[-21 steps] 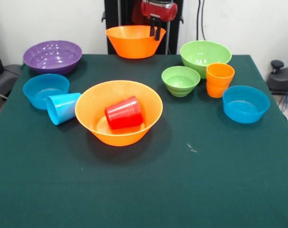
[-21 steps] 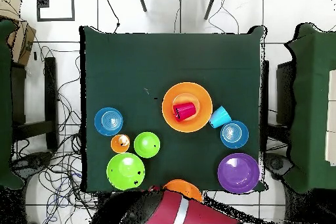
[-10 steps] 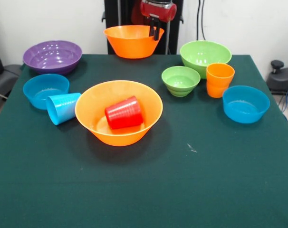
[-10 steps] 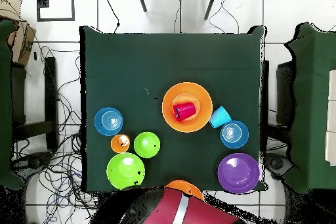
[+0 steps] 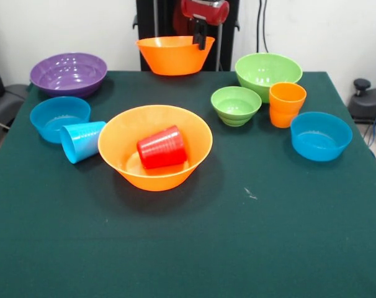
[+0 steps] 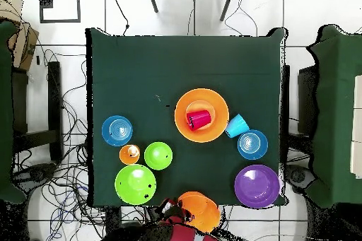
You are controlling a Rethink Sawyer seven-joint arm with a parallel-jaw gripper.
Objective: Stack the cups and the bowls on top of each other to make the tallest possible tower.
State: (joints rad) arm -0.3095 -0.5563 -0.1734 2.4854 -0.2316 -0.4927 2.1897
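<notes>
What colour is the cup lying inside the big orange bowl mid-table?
Red. The cup lies on its side in the orange bowl; the front view shows it best.

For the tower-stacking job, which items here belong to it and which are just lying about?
Job items: gripper gripping the orange bowl by its rim; second orange bowl holding the red cup; purple bowl; orange cup.
Just about: floor cables; side tables.

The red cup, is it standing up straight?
No, the red cup lies tipped on its side inside the large orange bowl in the middle of the table.
</notes>
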